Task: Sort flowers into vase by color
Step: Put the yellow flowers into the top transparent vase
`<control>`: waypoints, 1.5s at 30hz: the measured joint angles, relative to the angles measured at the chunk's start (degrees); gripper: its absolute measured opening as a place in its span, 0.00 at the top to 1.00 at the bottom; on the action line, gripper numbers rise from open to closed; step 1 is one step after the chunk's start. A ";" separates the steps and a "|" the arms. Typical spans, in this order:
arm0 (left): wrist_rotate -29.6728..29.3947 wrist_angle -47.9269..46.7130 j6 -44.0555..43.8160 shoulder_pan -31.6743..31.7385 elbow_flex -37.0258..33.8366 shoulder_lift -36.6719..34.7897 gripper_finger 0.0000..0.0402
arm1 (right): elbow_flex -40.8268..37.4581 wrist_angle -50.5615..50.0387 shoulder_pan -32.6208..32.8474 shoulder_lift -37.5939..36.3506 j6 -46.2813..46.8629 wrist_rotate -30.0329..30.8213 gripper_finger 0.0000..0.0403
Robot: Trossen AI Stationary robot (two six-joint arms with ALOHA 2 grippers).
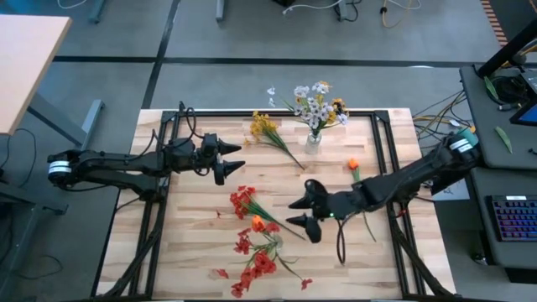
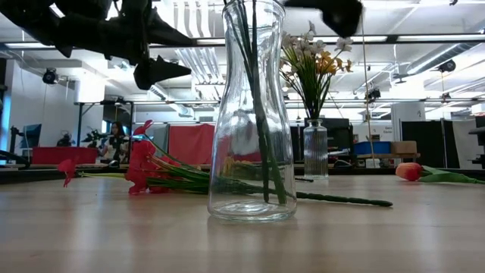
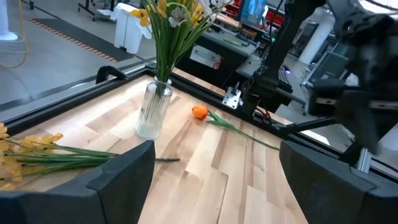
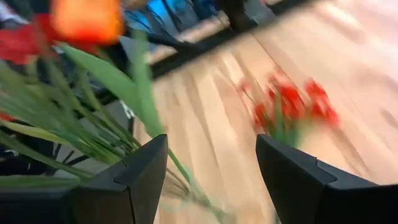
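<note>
Table: front vase holds red and orange flowers, more red sprays lying beside it. Right gripper hovers just beside that vase, fingers spread, empty. Left gripper waits behind it, also spread. Sprays judged light, limp, blossoms fragile; grasp mid-stem, not the heads

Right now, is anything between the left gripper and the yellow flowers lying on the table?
Nothing visible. Only bare table lies between the left gripper and the yellow flowers; the ribbed vase stands beyond them.
</note>
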 joint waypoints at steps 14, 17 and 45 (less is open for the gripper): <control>0.02 -1.16 0.02 0.00 0.00 0.00 0.19 | 0.00 -36.31 -3.72 -3.96 25.67 3.97 0.42; 0.02 -1.28 0.02 0.00 0.00 0.00 0.19 | -0.04 -36.50 -5.64 -1.53 22.60 6.40 0.42; 0.02 -3.28 0.01 0.00 0.00 0.20 0.19 | -0.22 -23.02 -21.09 21.67 4.46 15.44 0.57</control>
